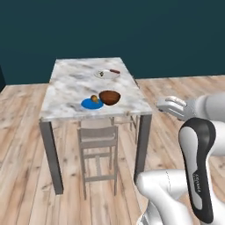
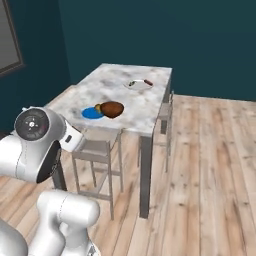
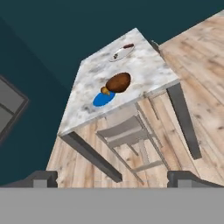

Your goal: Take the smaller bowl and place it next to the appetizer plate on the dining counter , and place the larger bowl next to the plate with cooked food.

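The smaller bowl (image 1: pixel 109 97) (image 2: pixel 112 108) (image 3: pixel 118 82), glossy reddish-brown, stands on the dining counter (image 1: pixel 74 83) (image 2: pixel 115 80) (image 3: pixel 144 65) near its front edge. It sits right against the blue appetizer plate (image 1: pixel 90 104) (image 2: pixel 90 113) (image 3: pixel 101 99), which carries a small brown morsel (image 1: pixel 94 98). Farther back lies the plate with cooked food (image 1: pixel 105 74) (image 2: pixel 137 84) (image 3: pixel 120 53), a sausage on it. My gripper (image 3: pixel 114 178) hangs well back from the counter, open, with nothing between its fingers. The larger bowl is out of view.
A grey stool (image 1: pixel 97 140) (image 2: pixel 95 150) (image 3: pixel 127 131) is tucked under the counter's near side. Wooden floor (image 1: pixel 176 88) surrounds the counter. A dark teal wall (image 1: pixel 132 26) stands behind it.
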### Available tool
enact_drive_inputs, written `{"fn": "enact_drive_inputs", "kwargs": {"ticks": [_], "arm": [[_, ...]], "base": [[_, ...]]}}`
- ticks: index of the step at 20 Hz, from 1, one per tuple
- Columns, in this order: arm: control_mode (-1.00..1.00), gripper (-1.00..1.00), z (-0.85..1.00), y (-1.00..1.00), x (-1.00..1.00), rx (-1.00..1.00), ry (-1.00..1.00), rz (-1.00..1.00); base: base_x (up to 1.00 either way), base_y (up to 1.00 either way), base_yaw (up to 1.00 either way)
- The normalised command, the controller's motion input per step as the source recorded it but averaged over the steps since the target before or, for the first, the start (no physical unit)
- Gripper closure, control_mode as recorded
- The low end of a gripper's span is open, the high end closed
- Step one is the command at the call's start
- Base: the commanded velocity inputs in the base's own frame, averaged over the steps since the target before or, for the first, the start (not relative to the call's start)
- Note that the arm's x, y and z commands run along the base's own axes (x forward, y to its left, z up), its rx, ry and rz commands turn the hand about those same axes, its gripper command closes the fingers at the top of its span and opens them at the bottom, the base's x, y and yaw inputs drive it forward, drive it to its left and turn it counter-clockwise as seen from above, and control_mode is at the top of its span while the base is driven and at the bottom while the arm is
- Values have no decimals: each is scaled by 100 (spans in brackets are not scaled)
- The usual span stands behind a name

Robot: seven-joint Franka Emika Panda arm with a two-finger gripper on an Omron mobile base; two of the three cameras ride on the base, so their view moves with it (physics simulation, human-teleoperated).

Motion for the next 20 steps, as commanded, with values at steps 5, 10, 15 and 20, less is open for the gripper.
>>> {"fn": "enact_drive_inputs", "kwargs": {"ticks": [5,10,15,20], "arm": [[100,-100,0,0,0,0,0,0],[100,-100,0,0,0,0,0,0],[100,-100,0,0,0,0,0,0],[100,-100,0,0,0,0,0,0]], "base": [[-100,14,-38],[-87,34,-82],[-51,15,-94],[-29,7,-99]]}}
